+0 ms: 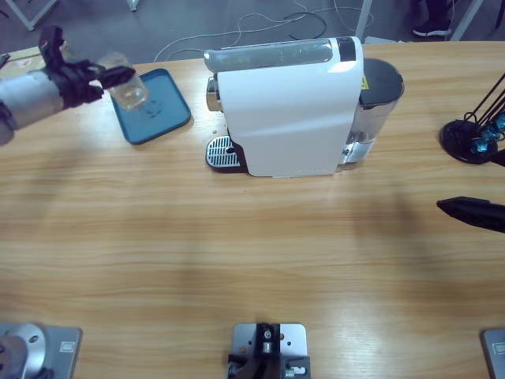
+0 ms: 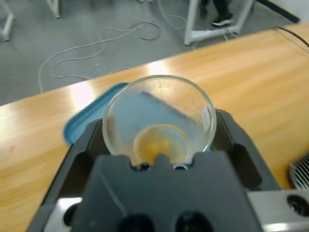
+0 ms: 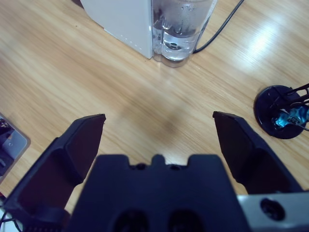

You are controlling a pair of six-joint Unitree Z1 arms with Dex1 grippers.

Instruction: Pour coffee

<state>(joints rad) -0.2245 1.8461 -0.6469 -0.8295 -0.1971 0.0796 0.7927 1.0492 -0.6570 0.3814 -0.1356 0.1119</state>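
A clear glass tumbler (image 2: 145,104) is held roughly upright between the jaws of my left gripper (image 2: 160,124), which is shut on it. A shallow pool of light-brown coffee (image 2: 161,143) sits at the glass's bottom. In the high view the left gripper (image 1: 110,79) holds the tumbler (image 1: 130,91) above the blue tray (image 1: 162,110) at the table's far left. My right gripper (image 3: 159,121) hangs open over bare wood with nothing between its fingers; in the high view the right gripper (image 1: 465,212) shows at the right edge.
The big white coffee machine (image 1: 288,106) stands at the back middle, its drip grate (image 1: 221,152) facing left and its water tank (image 3: 181,29) at the right end. A black stand (image 1: 472,136) with a blue part sits at the far right. Cables lie on the floor beyond the table.
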